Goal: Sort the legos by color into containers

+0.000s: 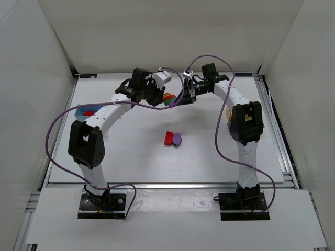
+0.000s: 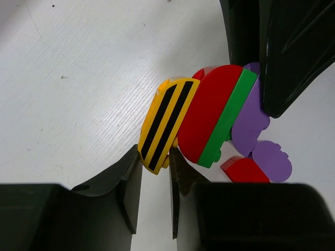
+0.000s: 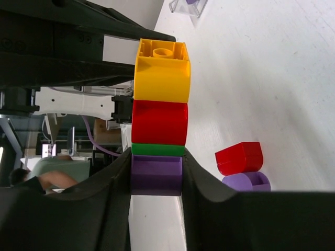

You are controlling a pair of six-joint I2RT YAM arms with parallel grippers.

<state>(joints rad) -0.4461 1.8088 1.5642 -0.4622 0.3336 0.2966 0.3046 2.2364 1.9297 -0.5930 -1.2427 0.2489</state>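
A stack of joined legos [image 1: 168, 98] hangs above the table between my two grippers: a yellow black-striped block [image 2: 166, 124], a red one [image 2: 210, 112], a thin green one [image 2: 229, 119] and a purple one [image 3: 156, 175]. My left gripper [image 2: 155, 157] is shut on the end of the yellow block. My right gripper [image 3: 157, 166] is shut on the purple block at the other end. A loose red lego [image 1: 168, 137] and a purple lego [image 1: 177, 139] lie side by side on the table's middle. A blue container [image 1: 84, 111] at the left holds a red block.
A tan container [image 1: 228, 113] stands at the right, partly hidden by the right arm. A clear container [image 3: 187, 5] with something purple in it shows at the top of the right wrist view. White walls enclose the table on three sides.
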